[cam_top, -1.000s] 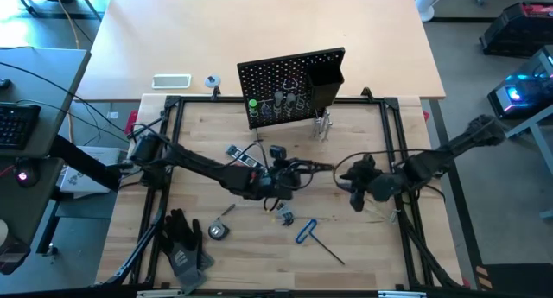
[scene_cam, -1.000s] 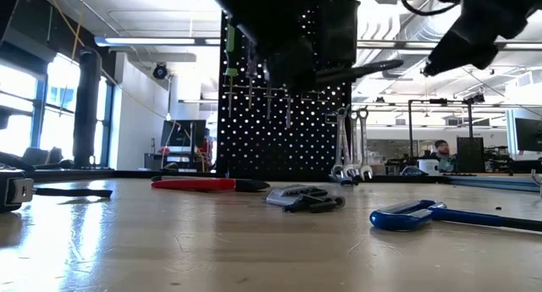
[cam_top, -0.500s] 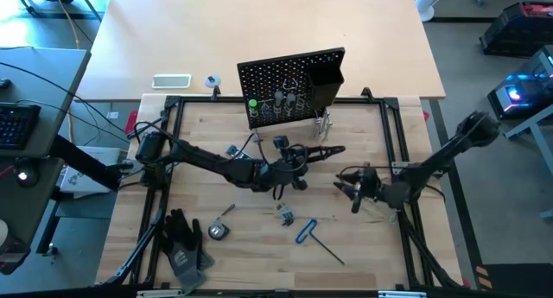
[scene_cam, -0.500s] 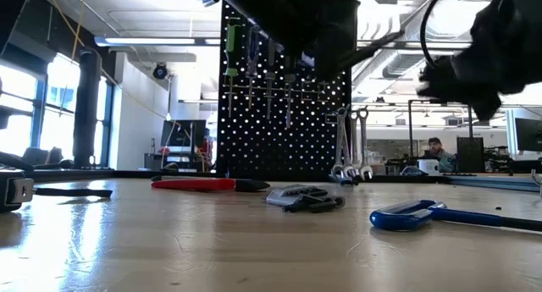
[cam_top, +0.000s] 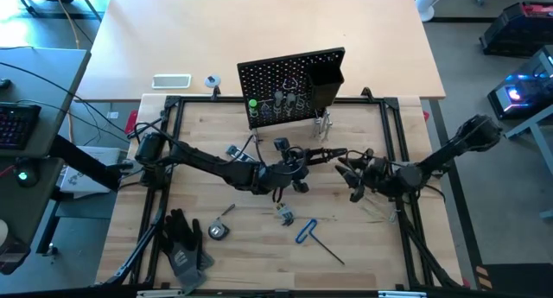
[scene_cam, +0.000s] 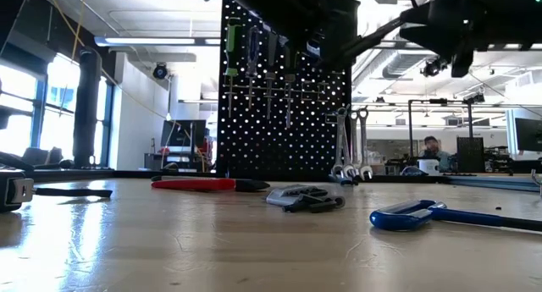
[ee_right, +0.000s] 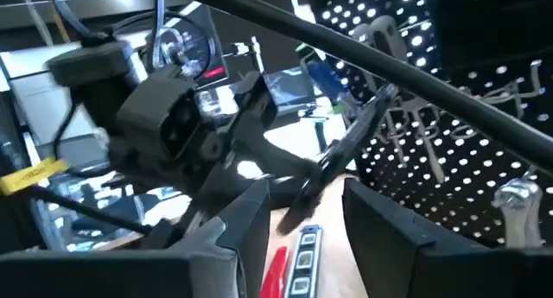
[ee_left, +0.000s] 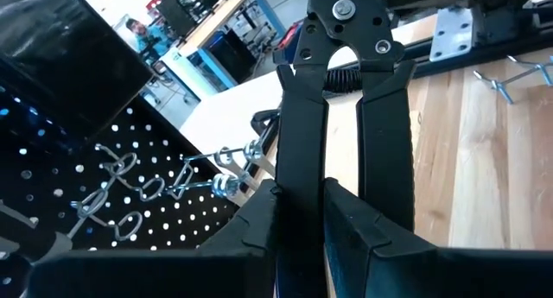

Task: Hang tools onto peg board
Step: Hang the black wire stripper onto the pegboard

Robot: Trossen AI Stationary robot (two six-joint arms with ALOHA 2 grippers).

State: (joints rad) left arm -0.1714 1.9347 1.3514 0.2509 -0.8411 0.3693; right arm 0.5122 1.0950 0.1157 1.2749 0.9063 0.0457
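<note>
Right gripper [cam_top: 350, 171] has moved in toward the pliers' [cam_top: 324, 154] tip since half a second ago, fingers parted, holding nothing. Left gripper [cam_top: 298, 160] clenched on the pliers' handles, lifted just before the peg board [cam_top: 289, 78].

The pale wooden table top [scene_cam: 212, 250] showed a smooth, faintly glossy grain. The black perforated peg board [cam_top: 285, 78] looked like matt painted metal, its thin wire ring holders [ee_left: 155, 184] bright and shiny. The silver wrenches [scene_cam: 349, 144] were polished metal. The black pliers [ee_left: 346, 117] looked matt, dark steel. The black work gloves [cam_top: 183, 242] on the near left seemed soft cloth. The blue-handled hex key [scene_cam: 415, 214] had a glossy plastic grip.
</note>
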